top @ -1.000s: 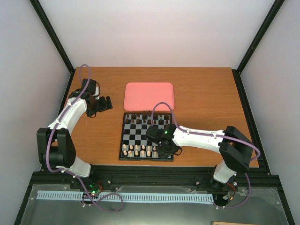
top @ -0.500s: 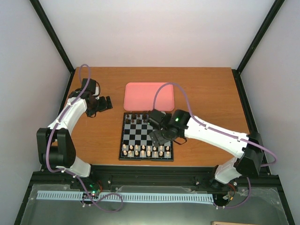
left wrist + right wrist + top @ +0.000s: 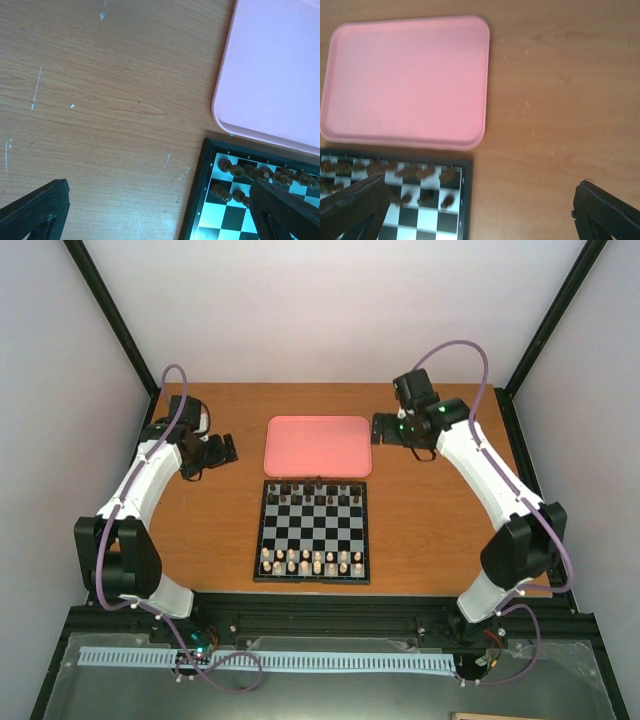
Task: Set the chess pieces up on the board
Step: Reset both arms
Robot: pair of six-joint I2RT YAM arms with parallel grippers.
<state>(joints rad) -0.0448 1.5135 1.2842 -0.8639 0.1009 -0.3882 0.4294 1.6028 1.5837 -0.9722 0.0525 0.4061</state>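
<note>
The checkered board (image 3: 312, 530) lies mid-table. Cream-white chess pieces (image 3: 305, 561) stand in its two near rows, dark brown pieces (image 3: 318, 493) in its two far rows. My left gripper (image 3: 222, 450) hovers open and empty over bare table, left of the board's far-left corner (image 3: 207, 200). In the left wrist view its fingers (image 3: 35, 210) frame wood, with dark pieces (image 3: 235, 171) at the right. My right gripper (image 3: 380, 430) is open and empty beside the pink tray's right edge. Its wrist view shows the board's far-right corner (image 3: 466, 200) with blurred dark pieces (image 3: 427, 172).
A plain pink tray (image 3: 318, 444) with nothing on it lies just behind the board (image 3: 275, 70) (image 3: 405, 80). Black frame posts rise at both far corners of the wooden table (image 3: 440, 520).
My right arm has left the board's near-right part and swung out to the far right beside the tray, its gripper opening on the way. The left gripper has shifted slightly farther back.
</note>
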